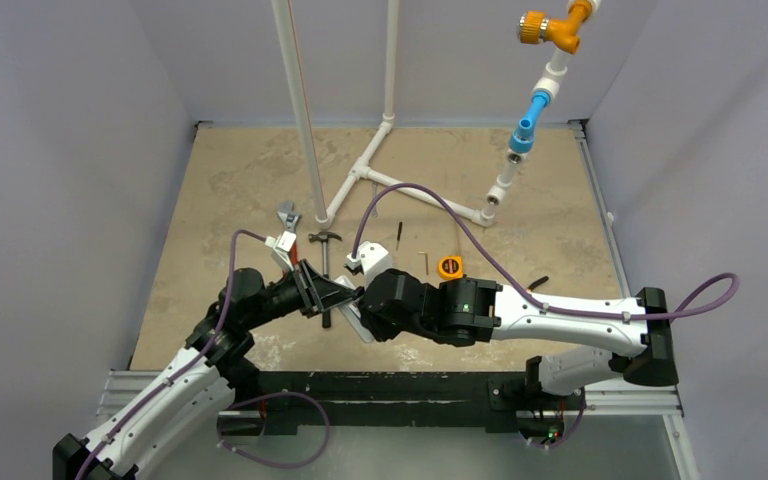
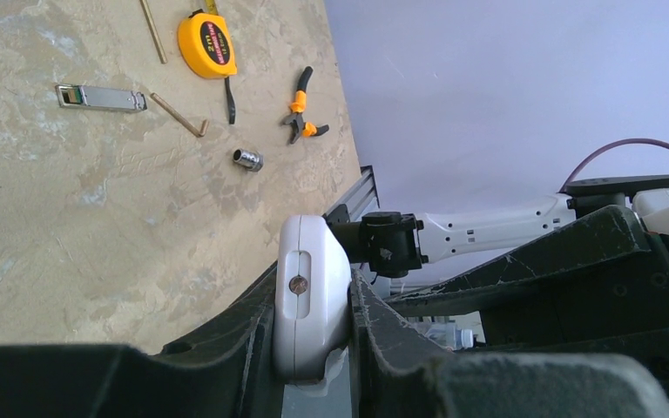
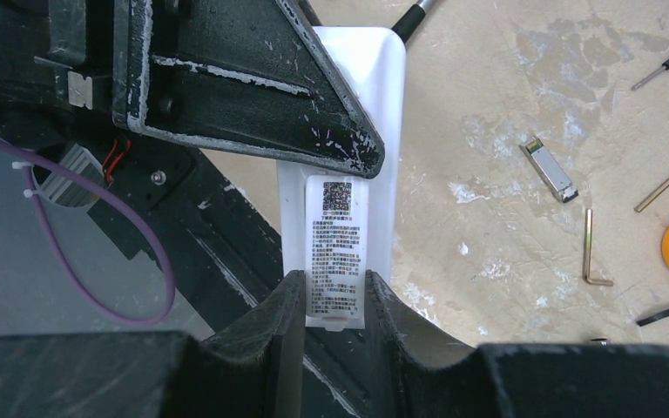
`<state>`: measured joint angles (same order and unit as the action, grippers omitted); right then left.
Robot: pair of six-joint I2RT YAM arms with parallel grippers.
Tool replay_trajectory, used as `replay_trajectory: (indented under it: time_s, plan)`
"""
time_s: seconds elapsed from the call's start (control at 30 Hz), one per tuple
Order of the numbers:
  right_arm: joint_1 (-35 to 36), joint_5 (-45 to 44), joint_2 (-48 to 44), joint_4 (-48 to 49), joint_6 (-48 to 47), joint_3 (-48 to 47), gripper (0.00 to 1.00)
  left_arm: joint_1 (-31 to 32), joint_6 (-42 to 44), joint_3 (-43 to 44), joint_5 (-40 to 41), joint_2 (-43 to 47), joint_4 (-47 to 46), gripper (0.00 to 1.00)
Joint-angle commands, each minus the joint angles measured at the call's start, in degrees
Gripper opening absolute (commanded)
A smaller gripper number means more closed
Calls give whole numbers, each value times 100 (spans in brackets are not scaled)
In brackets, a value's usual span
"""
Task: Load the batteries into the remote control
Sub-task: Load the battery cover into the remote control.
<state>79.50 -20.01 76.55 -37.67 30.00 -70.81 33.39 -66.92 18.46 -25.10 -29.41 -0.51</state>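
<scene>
Basically my left end effector (image 2: 314, 335) and right end effector (image 3: 335, 300) both pinch the remote control (image 3: 341, 235) mid-air, guessing that's to steady its labelled back for loading.

Remote control (image 2: 312, 296): white plastic, smooth and glossy, with a soft sheen along its rounded end.
Its label (image 3: 336, 252), centre of the right wrist view: white printed sticker, paper or film, cannot tell which.
Left gripper (image 2: 312, 344) and right gripper (image 3: 335, 300): black plastic, matt, coarse-grained, edges scuffed pale with fine scratches.
Table (image 2: 96, 244): beige, mottled, matt, stone-like, rough with lighter chipped patches.

Upper left of the left wrist view:
- tape measure (image 2: 206, 45): glossy yellow plastic
- socket (image 2: 247, 159): bright polished metal
- flat module (image 2: 103, 97): brushed silvery metal
- hex key (image 2: 179, 115): dull brass-toned metal
- pliers (image 2: 300, 109): dark metal with orange rubbery grips

Cable (image 1: 415, 186): purple, smooth sheath.
</scene>
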Motion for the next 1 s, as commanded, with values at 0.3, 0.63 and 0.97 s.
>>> replay_trajectory:
  time_s: [0.3,0.63,0.97]
  plan:
    - [29,-67,21,-15,33,-266,9,-41,-107,-1,-63,14,-456,0]
    - [28,-3,70,-91,49,-273,10,-43,-129,9,-78,-30,-482,0]
    - [30,15,132,-134,60,-262,10,-42,-129,6,-74,2,-450,0]
